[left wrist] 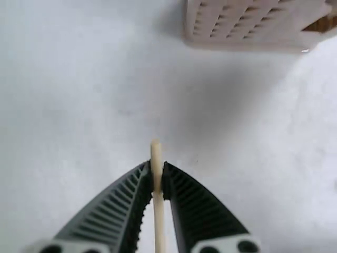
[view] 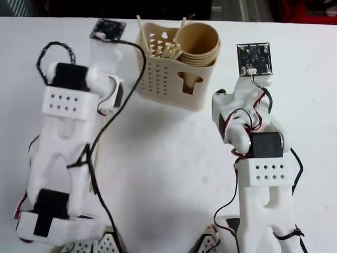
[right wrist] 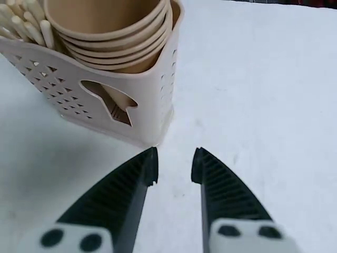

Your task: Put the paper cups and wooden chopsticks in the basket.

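Firstly, left jaws: closed tight on a wooden chopstick (left wrist: 156,158), which is pinched between the ribbed inner faces near the tips.
Held chopstick: runs lengthwise between the left jaws, with its blunt end poking a little past the tips, over bare bench (left wrist: 79,95).
Right jaws: parted a little with nothing between them; bare bench shows through the gap.
Basket (right wrist: 68,89): upright on the bench, its near corner just ahead of the right jaws' tips. It is well ahead of the left jaws and off to one side.
Paper cups (right wrist: 118,45): nested in one stack, standing inside the basket at the end nearer the right jaws.
Other chopsticks (view: 166,51): a bundle standing on end inside the basket beside the cups, at the end farther from the right jaws. A couple lean out above the rim.
Arms: in the high view one stands on either side of the basket, which sits between them toward the far edge of the bench.
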Tool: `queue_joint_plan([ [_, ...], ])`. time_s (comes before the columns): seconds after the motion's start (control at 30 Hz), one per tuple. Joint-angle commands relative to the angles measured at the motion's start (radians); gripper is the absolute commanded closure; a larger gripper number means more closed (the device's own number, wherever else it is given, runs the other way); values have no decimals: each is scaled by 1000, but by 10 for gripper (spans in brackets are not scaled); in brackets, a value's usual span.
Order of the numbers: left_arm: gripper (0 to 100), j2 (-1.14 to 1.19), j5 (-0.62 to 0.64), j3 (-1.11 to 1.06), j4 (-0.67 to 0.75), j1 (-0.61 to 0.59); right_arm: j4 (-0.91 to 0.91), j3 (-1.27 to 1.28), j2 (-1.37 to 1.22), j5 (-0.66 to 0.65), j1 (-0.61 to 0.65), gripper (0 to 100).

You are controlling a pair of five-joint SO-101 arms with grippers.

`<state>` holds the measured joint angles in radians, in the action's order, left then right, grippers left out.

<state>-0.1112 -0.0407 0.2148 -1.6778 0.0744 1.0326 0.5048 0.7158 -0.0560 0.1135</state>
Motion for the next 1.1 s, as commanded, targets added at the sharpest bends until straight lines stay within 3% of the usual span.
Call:
queue_joint_plan([
  [0.0, 978, -81, -9, 107, 46, -1, -12, -6, 30, 8, -10, 883],
  [0.3, 978, -74, 68, 367, 126, 2, -16, 15, 30, 8, -10, 883],
  [0.63, 978, -74, 75, 489, 388, 134, -18, 35, 30, 8, -12, 883],
  [1.07, 978, -73, 74, 502, 761, 211, -44, 37, 30, 9, -67, 883],
])
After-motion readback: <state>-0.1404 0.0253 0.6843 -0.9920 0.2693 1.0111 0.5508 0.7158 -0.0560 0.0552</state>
